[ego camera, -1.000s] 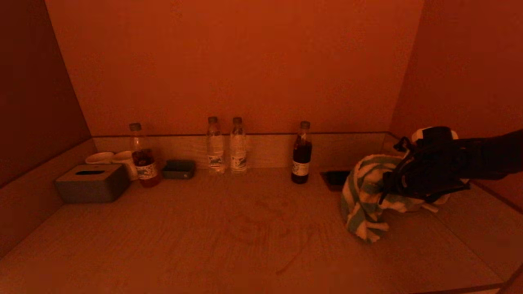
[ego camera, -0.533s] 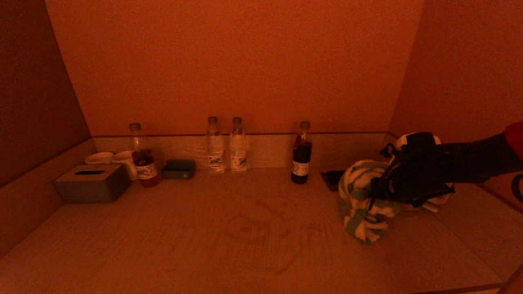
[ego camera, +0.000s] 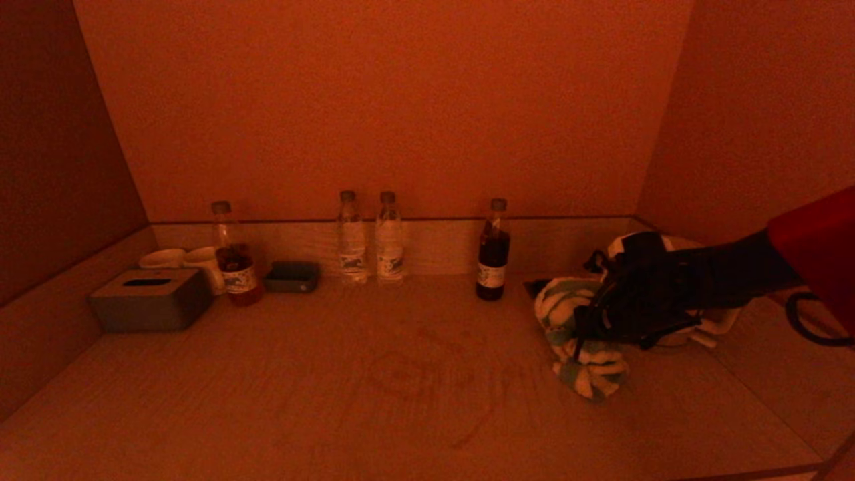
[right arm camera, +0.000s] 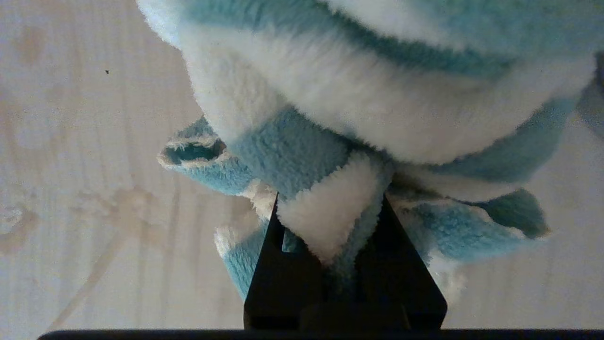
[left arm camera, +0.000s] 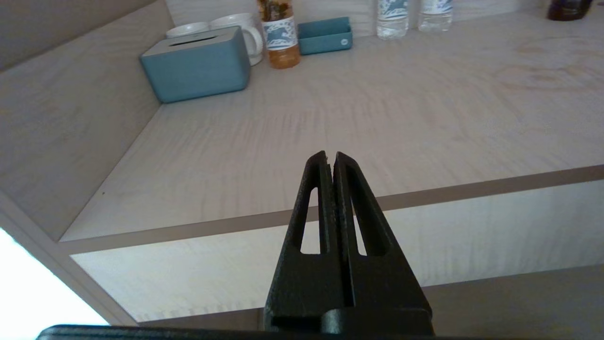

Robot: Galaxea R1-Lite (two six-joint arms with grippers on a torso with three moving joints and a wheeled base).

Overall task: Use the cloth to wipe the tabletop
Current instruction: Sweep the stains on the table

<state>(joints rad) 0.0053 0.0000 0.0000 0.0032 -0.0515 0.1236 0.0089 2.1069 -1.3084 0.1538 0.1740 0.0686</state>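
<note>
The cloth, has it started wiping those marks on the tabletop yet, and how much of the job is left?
Done: the right gripper is shut on the striped cloth at the table's right side. In hand: the cloth hangs bunched, its low end at or just above the tabletop. Left: the reddish smears in the middle look unwiped. The left gripper is parked, shut, off the front edge.

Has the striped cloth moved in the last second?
Yes. The right gripper has carried the cloth left, closer to the dark bottle.
</note>
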